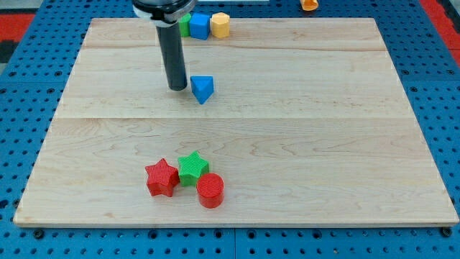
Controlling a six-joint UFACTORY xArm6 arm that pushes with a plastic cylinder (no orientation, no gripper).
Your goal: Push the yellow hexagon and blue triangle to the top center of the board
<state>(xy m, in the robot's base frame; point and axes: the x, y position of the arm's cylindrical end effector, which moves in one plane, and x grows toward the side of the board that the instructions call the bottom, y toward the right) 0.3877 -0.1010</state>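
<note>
The blue triangle (203,88) lies on the wooden board (323,129) in its upper middle part. My tip (177,88) rests on the board just to the triangle's left, a small gap away. The yellow hexagon (220,24) sits at the board's top edge near the centre, touching a blue cube (199,25) on its left. The rod rises from the tip toward the view's top.
A green block (185,26) is partly hidden behind the rod beside the blue cube. A red star (162,178), a green star (192,167) and a red cylinder (210,191) cluster at the lower middle. An orange object (310,4) lies off the board at the top.
</note>
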